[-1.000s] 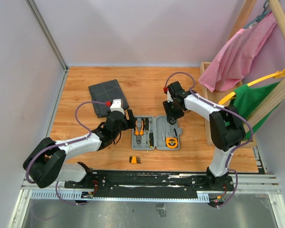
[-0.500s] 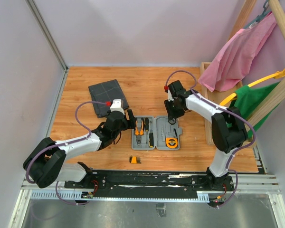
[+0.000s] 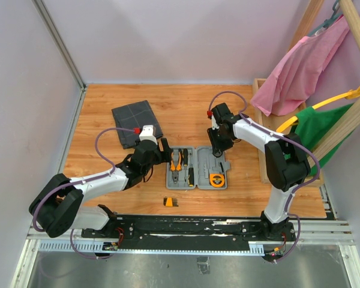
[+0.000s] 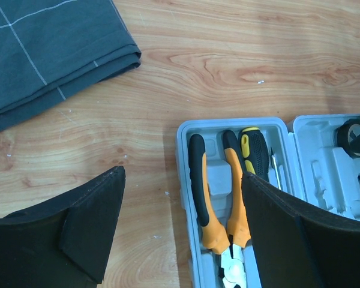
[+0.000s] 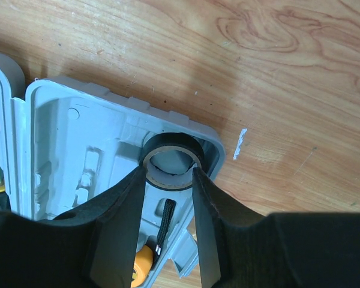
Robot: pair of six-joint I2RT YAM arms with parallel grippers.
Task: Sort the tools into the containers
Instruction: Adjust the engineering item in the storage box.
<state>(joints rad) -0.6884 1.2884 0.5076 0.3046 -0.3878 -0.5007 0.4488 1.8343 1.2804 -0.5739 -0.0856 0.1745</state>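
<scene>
Lilac walls, wooden tabletop (image 3: 186, 108). Far left: grey folded cloth (image 3: 136, 123), lying flat. Left gripper (image 3: 165, 149) wide open, holding nothing, just left of grey case (image 4: 324, 162). Pliers (image 3: 179, 161) and screwdriver (image 4: 254, 150) inside. Bit holder (image 3: 171, 202) loose on the table in front. Right gripper (image 3: 218, 146) narrowly parted astride tape ring (image 5: 171, 161) in case corner; grip not discernible. Far right: hanging clothes (image 3: 306, 66). Against earlier frame: nothing relocated, right elbow slightly shifted.
</scene>
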